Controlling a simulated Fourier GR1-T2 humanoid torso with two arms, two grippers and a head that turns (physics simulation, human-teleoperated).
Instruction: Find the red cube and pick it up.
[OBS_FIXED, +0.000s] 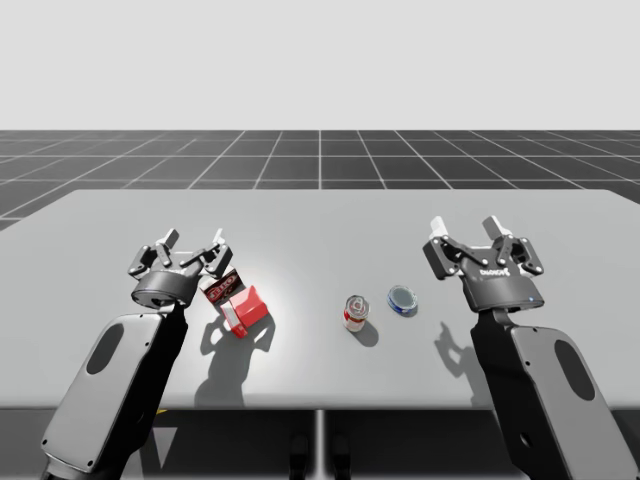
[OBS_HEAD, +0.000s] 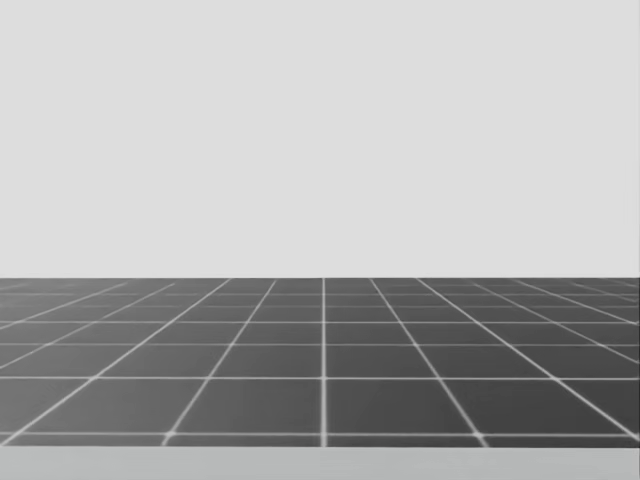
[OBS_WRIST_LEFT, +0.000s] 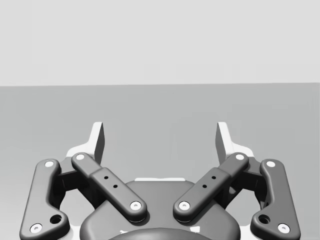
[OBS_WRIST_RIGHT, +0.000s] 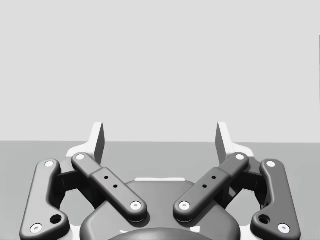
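My left gripper (OBS_FIXED: 194, 243) and right gripper (OBS_FIXED: 465, 230) stand spread, holding nothing. The red cube (OBS_FIXED: 246, 308) lies on the table (OBS_FIXED: 320, 230) just beside my left gripper, seemingly touching a dark box (OBS_FIXED: 220, 288).

Bright, even light under pale blank sky. Soft glare patch on table (OBS_FIXED: 300, 250) left of middle. Dark shadows fall toward near edge beside left arm (OBS_FIXED: 120, 370), right arm (OBS_FIXED: 550, 380), can (OBS_FIXED: 354, 312). Floor grid (OBS_FIXED: 320, 160) lines straight out to edges.
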